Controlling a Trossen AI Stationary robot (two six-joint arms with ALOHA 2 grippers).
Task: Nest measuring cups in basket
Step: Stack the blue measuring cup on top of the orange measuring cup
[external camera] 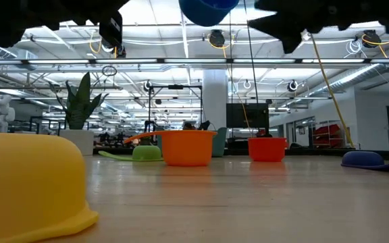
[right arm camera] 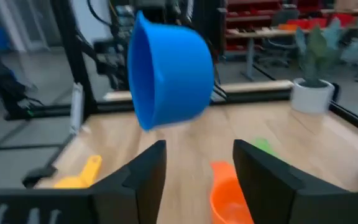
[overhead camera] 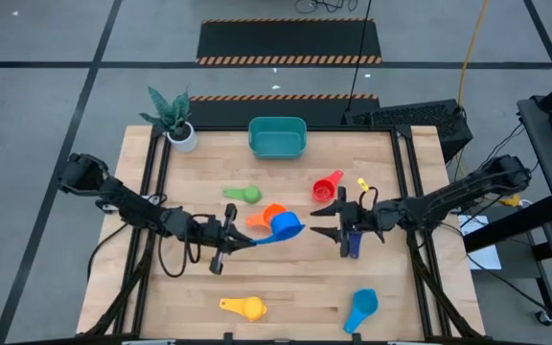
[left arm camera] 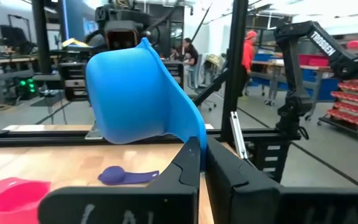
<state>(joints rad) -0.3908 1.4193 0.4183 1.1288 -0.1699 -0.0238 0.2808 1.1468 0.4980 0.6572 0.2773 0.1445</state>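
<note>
Left gripper [overhead camera: 241,239] mid-table, fingers clamped on handle of blue cup [overhead camera: 286,226], lifted off the table beside orange cup [overhead camera: 265,216]; right gripper [overhead camera: 320,223] facing it, close, fingers apart, holding nothing, navy cup [overhead camera: 353,241] below it. Basket [overhead camera: 277,138] at far edge, no cups inside; green cup [overhead camera: 244,194], red cup [overhead camera: 327,186], yellow cup [overhead camera: 243,307], light blue cup [overhead camera: 360,309] scattered on table [overhead camera: 286,287].

Bright ceiling strip lights [external camera: 181,30], mild glare; right wrist view motion-blurred; soft shadows on table [overhead camera: 286,278].
</note>
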